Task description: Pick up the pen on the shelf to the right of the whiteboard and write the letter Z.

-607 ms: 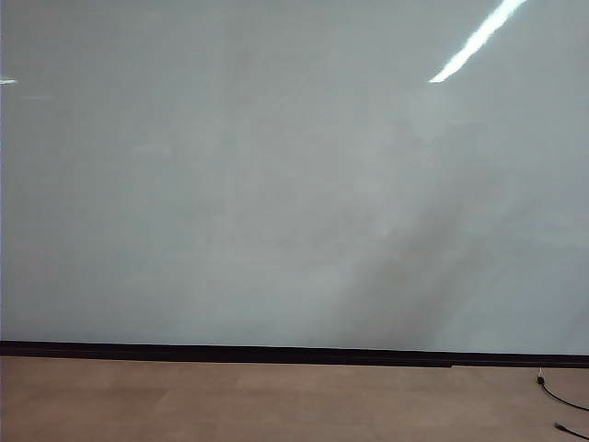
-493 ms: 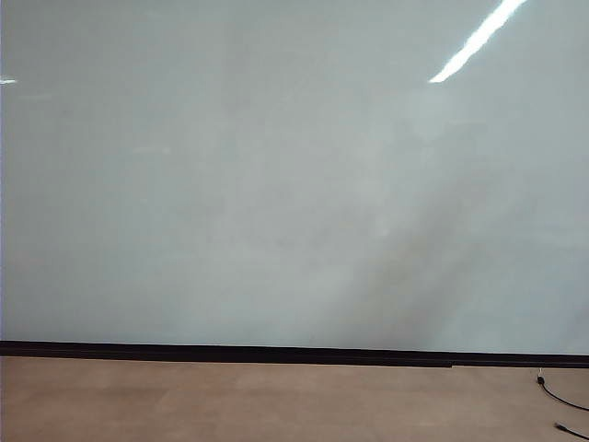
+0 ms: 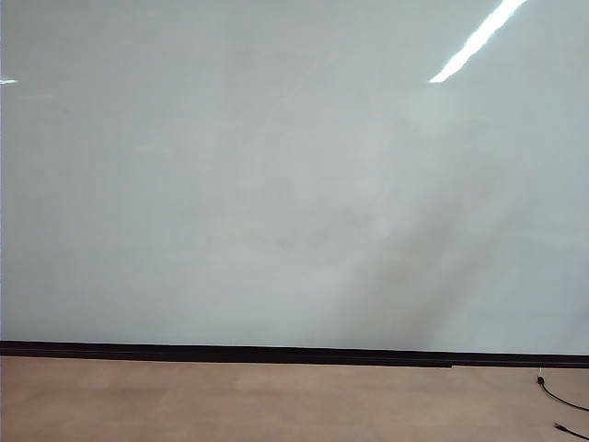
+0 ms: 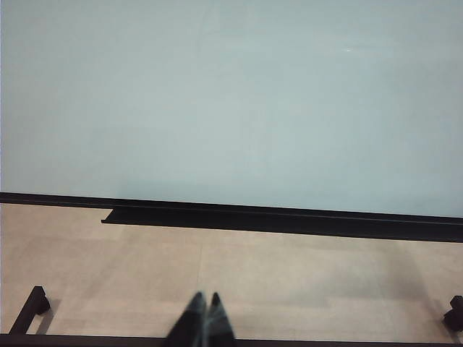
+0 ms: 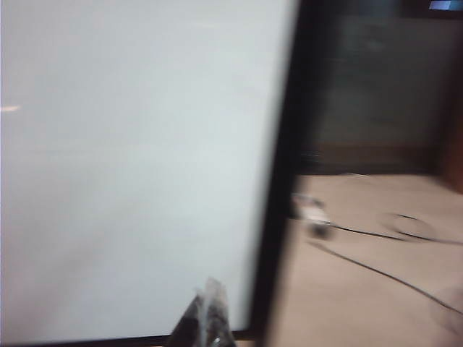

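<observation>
While no arm shows in the exterior view, the whiteboard fills it, blank, a black strip along its bottom edge above tan floor. A dark cable lies on the floor at lower right.

Left gripper: fingers pressed together, empty, low over the floor, pointing toward the board. A black ledge runs under the board's bottom edge.

Right gripper: blurred; fingers pressed together, empty, before the board's right edge. Beyond that edge, cables on the floor.

Pen: not found in any view. No Z on the board.
</observation>
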Motion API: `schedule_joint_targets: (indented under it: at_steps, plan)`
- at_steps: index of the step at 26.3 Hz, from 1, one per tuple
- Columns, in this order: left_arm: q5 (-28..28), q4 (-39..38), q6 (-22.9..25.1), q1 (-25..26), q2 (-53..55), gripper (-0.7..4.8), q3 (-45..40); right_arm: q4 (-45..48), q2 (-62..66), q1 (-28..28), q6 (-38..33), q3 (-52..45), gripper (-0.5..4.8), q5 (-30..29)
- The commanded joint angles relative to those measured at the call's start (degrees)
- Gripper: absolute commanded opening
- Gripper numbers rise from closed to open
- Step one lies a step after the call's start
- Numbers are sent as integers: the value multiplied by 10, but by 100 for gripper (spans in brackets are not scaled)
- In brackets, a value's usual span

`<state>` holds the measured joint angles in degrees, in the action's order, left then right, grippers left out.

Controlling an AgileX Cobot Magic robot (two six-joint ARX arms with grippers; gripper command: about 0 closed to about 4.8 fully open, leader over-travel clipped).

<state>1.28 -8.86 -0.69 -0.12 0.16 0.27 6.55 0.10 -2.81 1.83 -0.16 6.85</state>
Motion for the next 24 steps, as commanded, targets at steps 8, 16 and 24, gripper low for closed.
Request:
schedule_joint_targets:
  at_steps: [8, 16, 24]
  plan:
    - [0, 3, 2, 0, 0, -4, 1, -26, 0, 0, 2, 2, -8, 219]
    - [0, 3, 2, 0, 0, -5, 1, -100, 0, 0, 1, 2, 123, 153]
    - [0, 3, 2, 0, 0, -4, 1, -93, 0, 0, 1, 2, 416, 152]
